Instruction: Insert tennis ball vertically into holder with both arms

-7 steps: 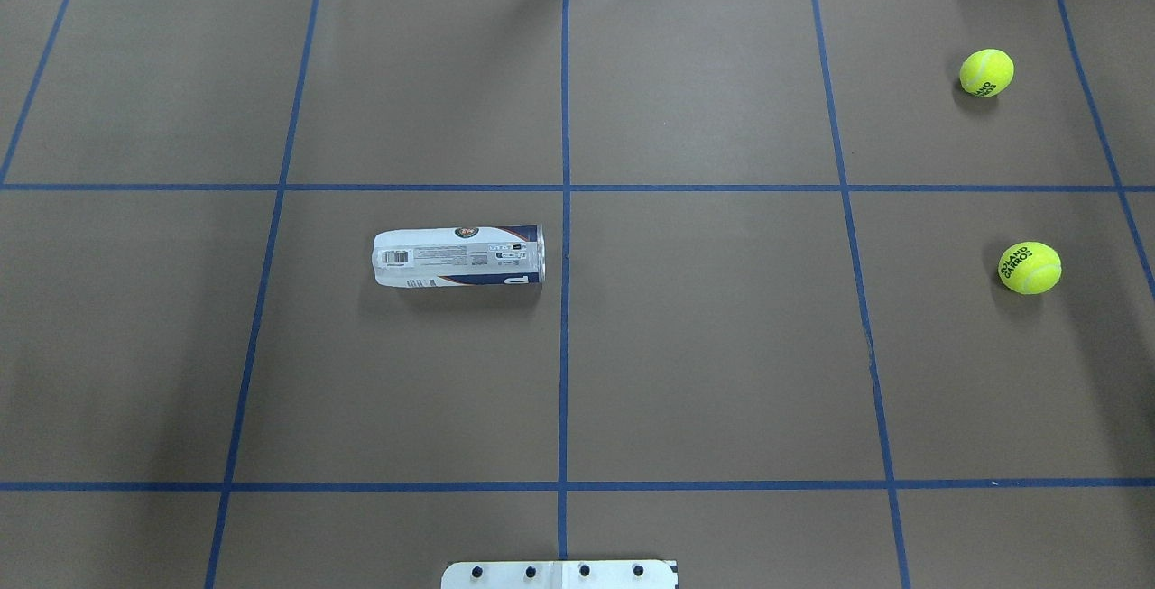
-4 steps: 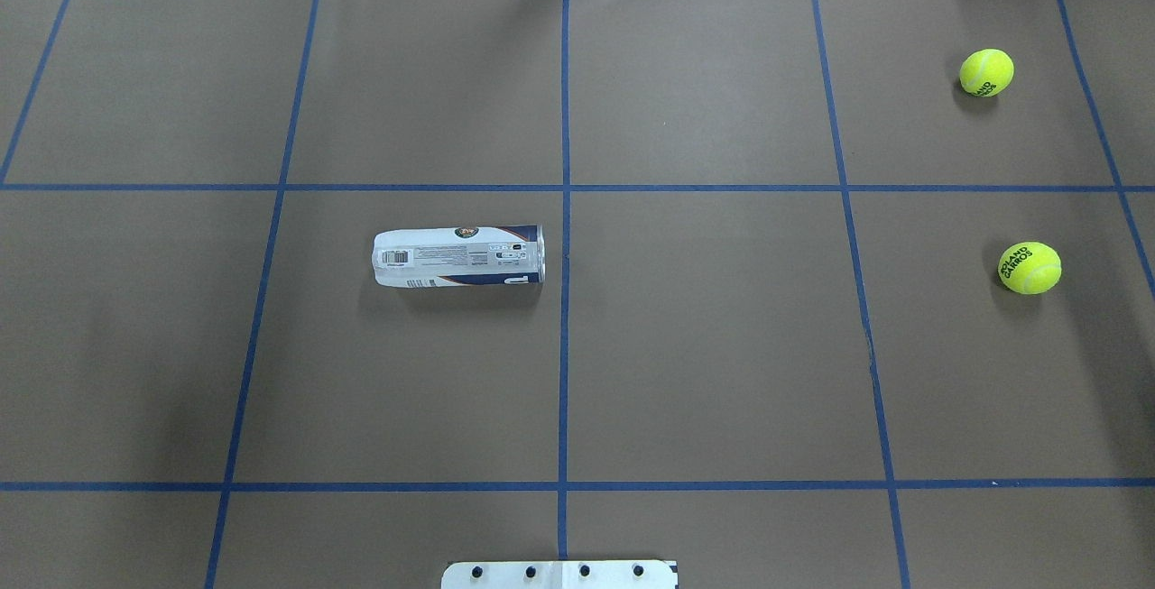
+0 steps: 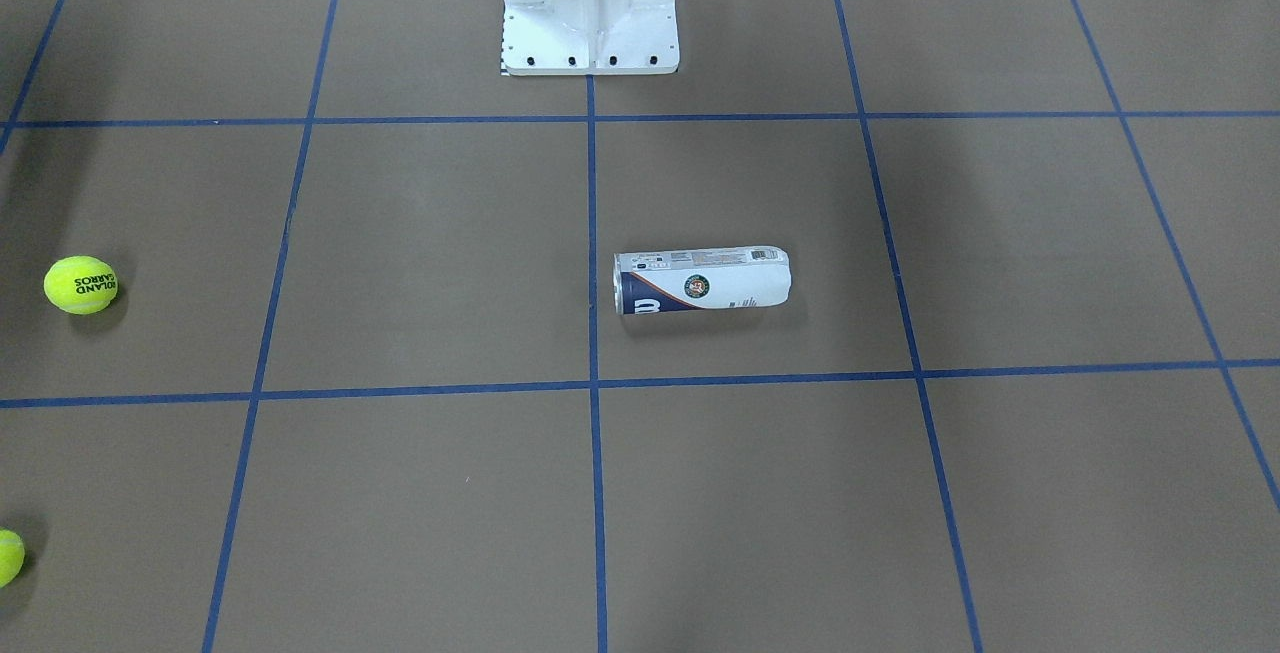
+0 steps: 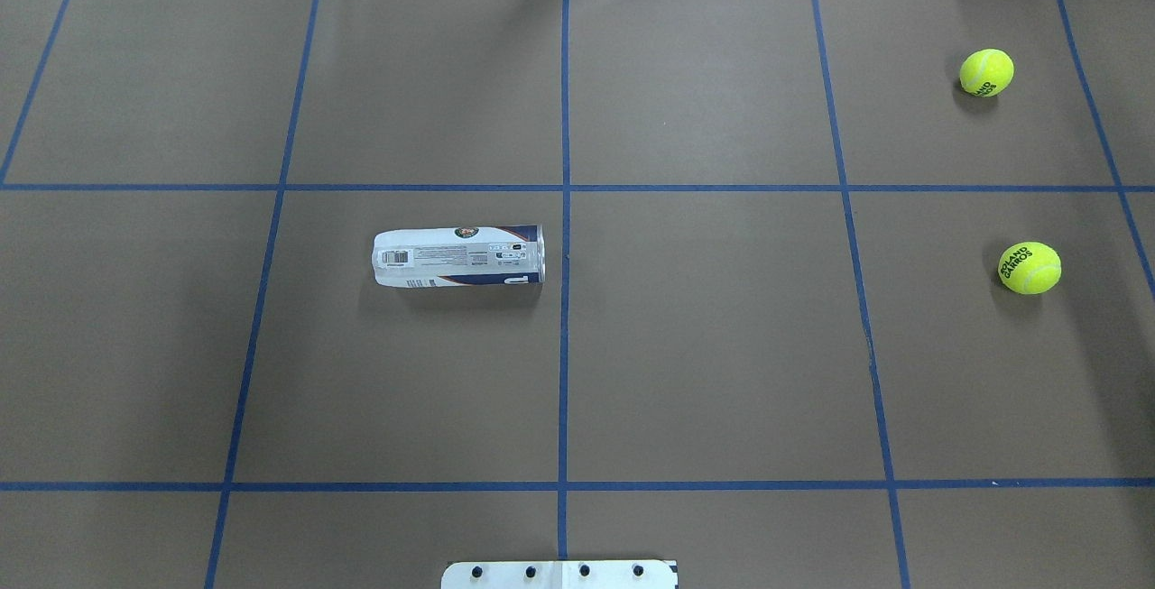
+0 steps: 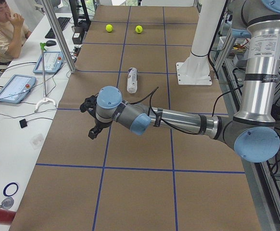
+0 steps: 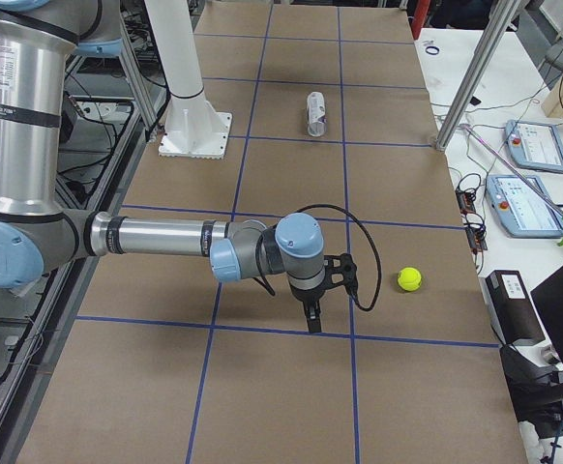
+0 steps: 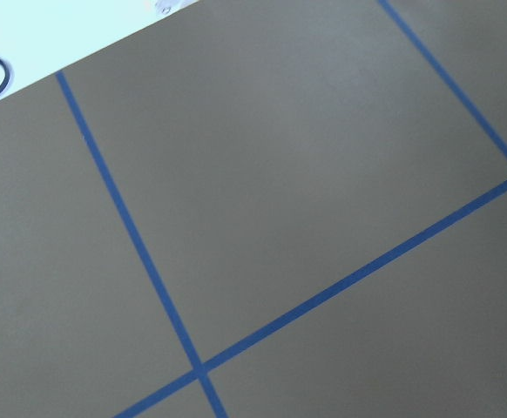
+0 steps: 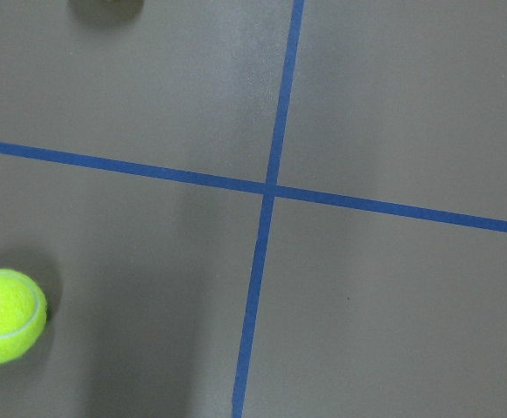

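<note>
Overhead exterior shows the holder [image 4: 458,256] lying on its side on the worktop [image 4: 704,345]. It sits left of centre, with its silver-rimmed end just beside the middle blue tape line [image 4: 564,372]. It has no ball in it that I can make out, and nothing is touching it.

Both tennis balls are well apart from it, over on the right side. The near tennis ball [image 4: 1030,267] lies closer to the robot and the far tennis ball [image 4: 986,72] further out.

The left arm [image 5: 178,119] reaches out high over bare worktop, short of the holder. Its left fingers [image 5: 92,132] point downward with nothing visibly in them. Only a side view shows them, but they stand wide open.

The right arm [image 6: 165,237] hangs its right fingers [image 6: 312,319] near a ball. They stand wide open too, and its wrist camera catches a ball at the frame's lower left.

I judge the task barely begun. The holder is yet to be stood upright and steadied, and a ball is yet to be picked up and dropped in from above.
</note>
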Available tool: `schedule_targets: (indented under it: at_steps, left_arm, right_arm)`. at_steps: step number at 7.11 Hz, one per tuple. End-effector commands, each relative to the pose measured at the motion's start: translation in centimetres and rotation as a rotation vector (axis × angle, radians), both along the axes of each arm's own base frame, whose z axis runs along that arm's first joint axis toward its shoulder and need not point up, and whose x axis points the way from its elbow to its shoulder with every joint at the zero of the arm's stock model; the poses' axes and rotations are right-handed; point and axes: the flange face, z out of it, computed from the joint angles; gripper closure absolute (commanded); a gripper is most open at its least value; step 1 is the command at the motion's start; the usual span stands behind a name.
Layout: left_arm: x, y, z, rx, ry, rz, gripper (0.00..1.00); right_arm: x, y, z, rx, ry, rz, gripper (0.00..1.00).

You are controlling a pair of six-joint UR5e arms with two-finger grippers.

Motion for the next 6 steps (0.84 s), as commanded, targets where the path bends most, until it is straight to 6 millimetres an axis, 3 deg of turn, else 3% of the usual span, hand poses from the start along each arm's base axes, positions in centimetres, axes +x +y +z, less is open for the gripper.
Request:
schedule_targets:
  at_steps: [1, 2, 4, 5, 6]
  left_arm:
    - [6.6, -2.3, -6.7, 0.225, 0.035, 0.09, 0.0]
    - [11.1, -3.2, -11.5, 0.367, 0.068, 0.164, 0.01]
    - [17.9, -4.4, -19.0, 0.475, 0.116, 0.253, 0.0]
    - [21.3, -4.8, -22.6, 0.548, 0.101, 0.249, 0.0]
    - [25.5, -4.3, -24.5, 0.602, 0.057, 0.222, 0.0]
  right_arm:
    - [0.0, 0.3, 0.3, -0.005, -0.001, -0.001, 0.01]
    - [0.0, 0.4, 0.3, -0.007, -0.003, -0.002, 0.01]
    - [0.0, 0.4, 0.4, -0.008, -0.003, -0.002, 0.01]
    - [0.0, 0.4, 0.4, -0.007, -0.003, -0.002, 0.01]
    - [0.0, 0.4, 0.4, -0.005, -0.003, -0.002, 0.01]
